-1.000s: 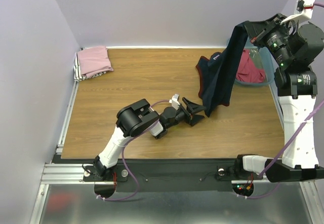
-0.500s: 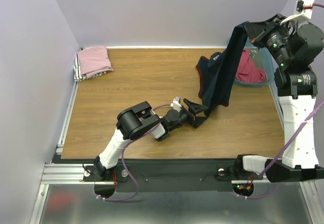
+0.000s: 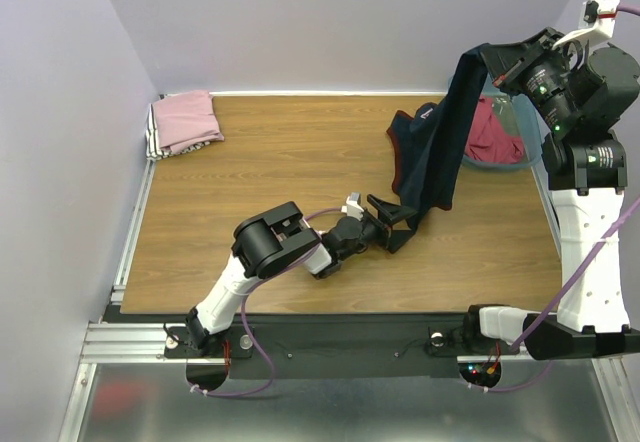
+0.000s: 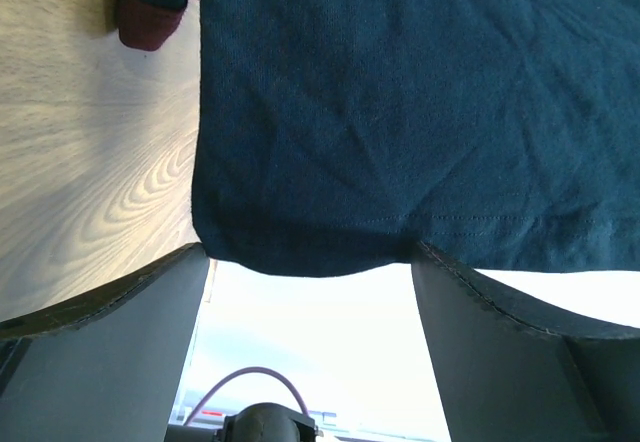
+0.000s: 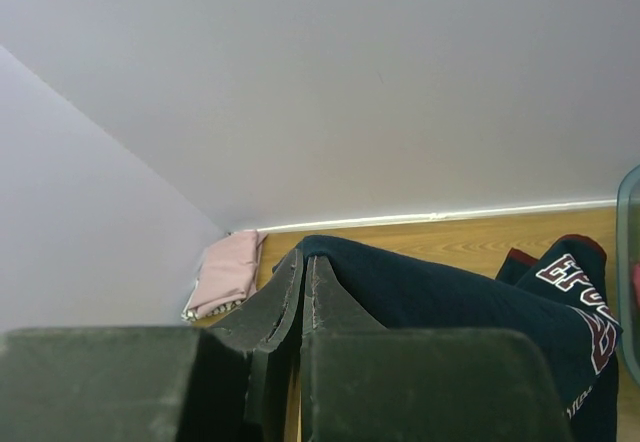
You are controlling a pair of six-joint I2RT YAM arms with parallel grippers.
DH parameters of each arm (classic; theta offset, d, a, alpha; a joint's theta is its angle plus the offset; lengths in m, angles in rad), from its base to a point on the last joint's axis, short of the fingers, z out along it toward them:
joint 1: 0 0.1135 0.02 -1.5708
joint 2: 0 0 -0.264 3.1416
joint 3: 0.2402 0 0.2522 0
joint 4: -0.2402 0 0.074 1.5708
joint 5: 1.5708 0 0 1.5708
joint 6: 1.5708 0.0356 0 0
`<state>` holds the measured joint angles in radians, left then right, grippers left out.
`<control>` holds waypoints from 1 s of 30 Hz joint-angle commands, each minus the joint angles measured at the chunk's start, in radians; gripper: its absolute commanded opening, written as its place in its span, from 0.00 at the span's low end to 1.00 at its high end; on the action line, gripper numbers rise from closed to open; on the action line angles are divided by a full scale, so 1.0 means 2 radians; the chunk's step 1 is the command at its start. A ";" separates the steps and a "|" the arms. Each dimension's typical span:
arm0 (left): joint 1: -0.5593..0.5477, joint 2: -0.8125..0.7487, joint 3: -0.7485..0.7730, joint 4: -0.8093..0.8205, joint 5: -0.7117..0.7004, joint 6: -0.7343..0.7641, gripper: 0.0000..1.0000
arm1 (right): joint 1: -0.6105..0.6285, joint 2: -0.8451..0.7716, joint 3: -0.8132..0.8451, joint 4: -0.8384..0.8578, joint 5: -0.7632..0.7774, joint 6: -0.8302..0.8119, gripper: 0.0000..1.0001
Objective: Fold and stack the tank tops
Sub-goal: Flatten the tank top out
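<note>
The navy jersey tank top [image 3: 440, 142] hangs from my right gripper [image 3: 484, 58], which is raised high at the back right and shut on its top edge. Its maroon-trimmed part rests on the table behind. The right wrist view shows the pads [image 5: 290, 282] pressed together on the navy cloth [image 5: 450, 292]. My left gripper [image 3: 403, 228] lies low over the table, open, with its jaws at the hanging hem. In the left wrist view the hem [image 4: 400, 162] reaches just between the spread fingers [image 4: 100, 307]. A folded pink tank top [image 3: 186, 120] lies at the back left. A red one [image 3: 494, 130] lies in the bin.
A teal plastic bin [image 3: 522, 112] stands at the back right, beside the right arm's column. The pink top sits on a striped folded cloth [image 3: 153, 142] in the back left corner. Walls close off the table's left and back.
My left gripper has slid to the right, up to the jersey's hanging hem, and has stayed open. The right arm and the jersey have hardly moved.
</note>
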<state>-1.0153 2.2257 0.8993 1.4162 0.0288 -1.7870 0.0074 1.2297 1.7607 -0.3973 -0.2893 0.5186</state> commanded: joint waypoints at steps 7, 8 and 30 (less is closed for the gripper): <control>-0.022 0.008 0.017 0.004 -0.035 -0.037 0.95 | -0.001 -0.017 0.022 0.020 -0.013 0.008 0.00; -0.024 0.008 0.016 0.003 -0.037 -0.035 0.95 | -0.001 -0.017 0.024 0.019 -0.013 0.008 0.01; -0.016 -0.005 0.060 -0.132 -0.055 0.000 0.86 | -0.001 -0.011 0.062 -0.003 -0.014 0.009 0.01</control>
<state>-1.0584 2.2261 1.0088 1.2224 -0.0536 -1.8069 0.0074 1.2289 1.8210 -0.4454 -0.3042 0.5320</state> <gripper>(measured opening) 0.892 0.022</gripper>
